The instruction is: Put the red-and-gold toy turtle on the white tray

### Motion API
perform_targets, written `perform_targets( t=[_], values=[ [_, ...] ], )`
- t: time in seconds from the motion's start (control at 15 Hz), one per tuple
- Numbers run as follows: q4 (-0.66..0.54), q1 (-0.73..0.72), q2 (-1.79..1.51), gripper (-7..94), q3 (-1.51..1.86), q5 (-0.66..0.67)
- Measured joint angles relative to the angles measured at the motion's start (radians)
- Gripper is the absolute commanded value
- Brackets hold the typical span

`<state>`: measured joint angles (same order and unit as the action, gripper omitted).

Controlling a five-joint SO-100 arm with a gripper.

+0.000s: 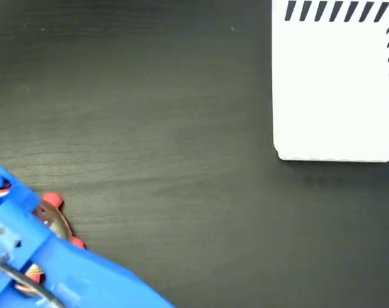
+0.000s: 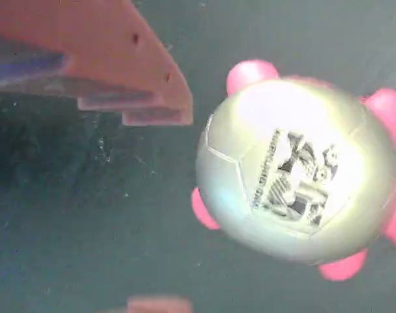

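— Turtle first: where does the red-and-gold toy turtle (image 1: 53,218) sit?

— Low at the left of the fixed view, on the dark bench (image 1: 181,160), mostly hidden under the blue arm (image 1: 72,276). Only a red foot or two and a sliver of shell show there. The wrist view gives what that one cannot — the whole domed shell of the turtle (image 2: 295,176), washed pale and shiny, with a black printed mark on top and pink-red feet poking out around it.

— And the white tray (image 1: 335,83)?

— Only in the fixed view, at the upper right, striped dark along its edges, well apart from the turtle.

— How is the tool (image 2: 152,208) set?

— Spread open. One finger (image 2: 106,59) shows at the upper left of the wrist view, the tip of the other at the bottom edge; the turtle lies to the right of them, touching neither as far as I can see.

— The arm?

— It comes in from the lower left corner, over the turtle.

— Surface?

— Dark wood grain, nothing more of the room in view.
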<state>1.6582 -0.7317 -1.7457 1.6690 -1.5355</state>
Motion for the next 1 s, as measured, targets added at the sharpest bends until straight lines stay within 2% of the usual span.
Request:
perform_targets(
  t=[0.2, 1.0],
  values=[
    [-0.018, 0.014, 0.041, 42, 0.000, -0.029],
    [-0.160, -0.069, 0.074, 42, 0.117, -0.150]
  ],
)
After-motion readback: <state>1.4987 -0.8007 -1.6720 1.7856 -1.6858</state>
